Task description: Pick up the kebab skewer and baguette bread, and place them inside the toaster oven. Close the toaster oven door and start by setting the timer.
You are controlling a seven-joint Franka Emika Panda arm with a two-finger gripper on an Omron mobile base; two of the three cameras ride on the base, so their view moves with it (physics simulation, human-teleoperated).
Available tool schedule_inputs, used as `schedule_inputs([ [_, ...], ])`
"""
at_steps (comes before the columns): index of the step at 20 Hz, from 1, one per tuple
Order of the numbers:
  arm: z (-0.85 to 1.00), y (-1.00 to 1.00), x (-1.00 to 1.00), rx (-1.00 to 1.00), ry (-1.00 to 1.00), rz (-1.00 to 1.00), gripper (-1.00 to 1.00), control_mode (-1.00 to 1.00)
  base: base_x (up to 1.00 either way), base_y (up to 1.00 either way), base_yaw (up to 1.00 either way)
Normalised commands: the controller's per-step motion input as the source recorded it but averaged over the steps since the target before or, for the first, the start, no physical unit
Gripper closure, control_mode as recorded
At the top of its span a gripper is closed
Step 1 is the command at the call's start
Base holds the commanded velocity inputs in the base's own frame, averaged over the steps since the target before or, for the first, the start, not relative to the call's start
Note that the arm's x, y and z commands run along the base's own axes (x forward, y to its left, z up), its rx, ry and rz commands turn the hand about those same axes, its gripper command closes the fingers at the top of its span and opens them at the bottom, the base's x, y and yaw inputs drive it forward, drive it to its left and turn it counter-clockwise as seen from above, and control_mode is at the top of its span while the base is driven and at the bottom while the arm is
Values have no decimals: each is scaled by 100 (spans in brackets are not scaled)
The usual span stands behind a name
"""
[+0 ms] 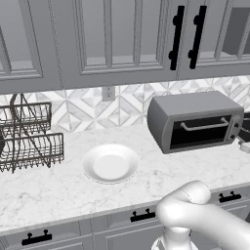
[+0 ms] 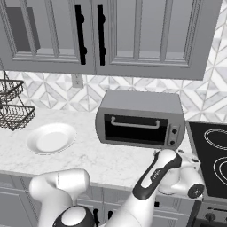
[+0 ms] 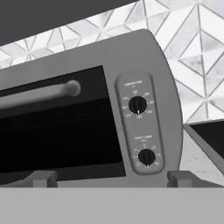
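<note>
Though small print rings the two black knobs (image 3: 138,105) on the toaster oven (image 2: 141,117) control panel, it is too blurred to read. The toaster oven sits on the marble surface (image 2: 102,162) against the tiled backsplash, its door (image 3: 57,131) shut, its pale bar handle (image 1: 205,125) across the dark glass. The tool (image 3: 109,178) faces the panel from close by, fingertips (image 3: 41,178) spread. A white plate (image 1: 110,163) lies well apart, near a wire rack (image 1: 29,139); a black cooktop (image 2: 213,155) adjoins the oven.
</note>
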Motion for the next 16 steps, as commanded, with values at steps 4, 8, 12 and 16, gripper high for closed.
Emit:
schedule_inputs([
  [4, 0, 0, 22, -4, 0, -5, -100, -100, 0, 0, 0],
  [8, 0, 0, 23, 0, 0, -4, -100, -100, 0, 0, 0],
  [12, 3, -2, 16, 0, 0, -2, -100, -100, 0, 0, 0],
  [16, 2, -4, 4, 0, 0, 0, -100, -100, 0, 0, 0],
])
